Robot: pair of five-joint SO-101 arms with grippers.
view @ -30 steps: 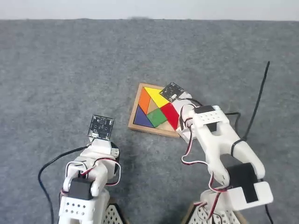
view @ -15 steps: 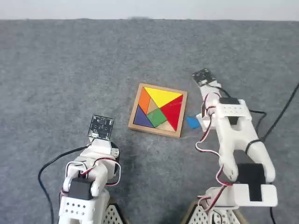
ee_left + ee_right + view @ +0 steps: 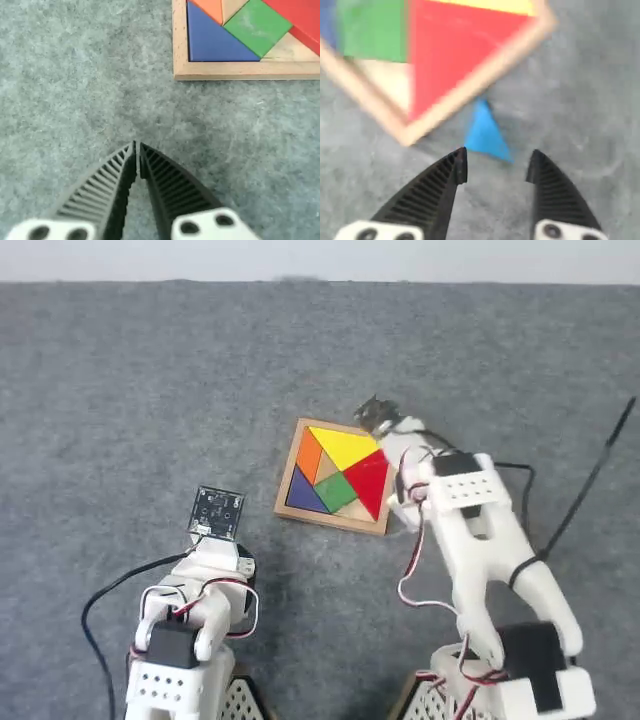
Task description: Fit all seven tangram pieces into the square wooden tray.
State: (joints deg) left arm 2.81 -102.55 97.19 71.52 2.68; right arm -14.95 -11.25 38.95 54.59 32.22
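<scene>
Now: blue triangle point(image 3: 486, 134) on carpet point(image 3: 580, 90), tip toward tray point(image 3: 520, 47) rim; right hand point(image 3: 496, 165) apart, left hand point(image 3: 137, 146) together.

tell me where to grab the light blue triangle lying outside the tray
Pinch the light blue triangle across its two long edges, coming down from above on the side away from the wooden tray. It lies flat on the carpet with one corner near the tray's frame, so the far side is probably the freest.
</scene>
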